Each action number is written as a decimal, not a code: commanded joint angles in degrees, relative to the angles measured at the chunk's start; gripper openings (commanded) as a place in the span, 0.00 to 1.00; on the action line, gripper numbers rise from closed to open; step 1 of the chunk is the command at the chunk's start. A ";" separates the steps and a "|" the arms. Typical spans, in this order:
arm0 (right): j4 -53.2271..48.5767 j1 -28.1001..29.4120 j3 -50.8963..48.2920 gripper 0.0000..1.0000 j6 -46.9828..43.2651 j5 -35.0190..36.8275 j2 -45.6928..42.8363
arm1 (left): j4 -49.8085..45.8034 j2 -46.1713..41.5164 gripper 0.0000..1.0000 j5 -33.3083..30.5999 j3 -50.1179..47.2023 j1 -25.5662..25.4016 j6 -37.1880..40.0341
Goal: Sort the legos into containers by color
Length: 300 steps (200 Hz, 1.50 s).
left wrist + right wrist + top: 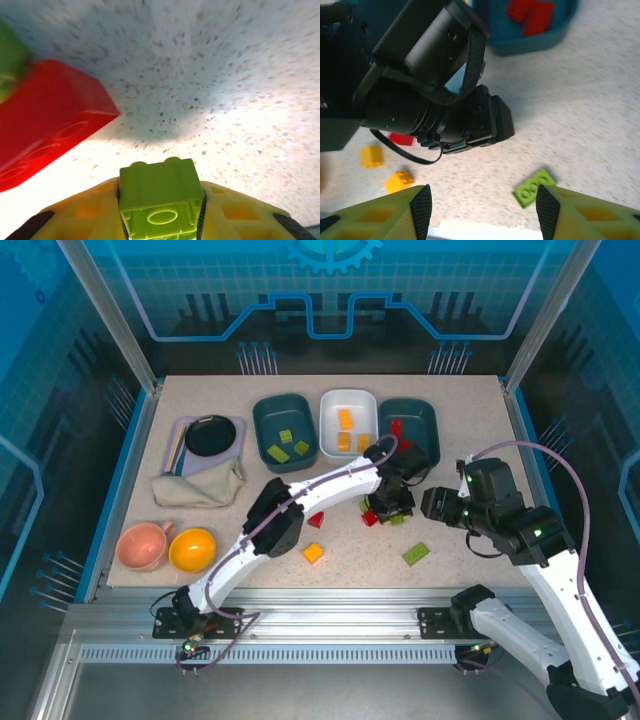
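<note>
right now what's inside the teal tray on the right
Inside the teal tray lie red legos. From above, the left arm hides its near left corner, so that part is unseen.

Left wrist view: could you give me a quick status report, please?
Left gripper shut on green brick. Right gripper open, empty. Red brick close beside the pick.

White arms (330, 483), black joints (275, 515), pale cables (520, 443), yellow latticed tool fingers (380, 220)
</note>
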 commanded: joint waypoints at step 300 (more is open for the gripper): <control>20.71 7.30 11.66 0.61 -6.84 -11.39 37.40 | 7.09 -9.27 0.63 -4.92 1.40 38.18 10.74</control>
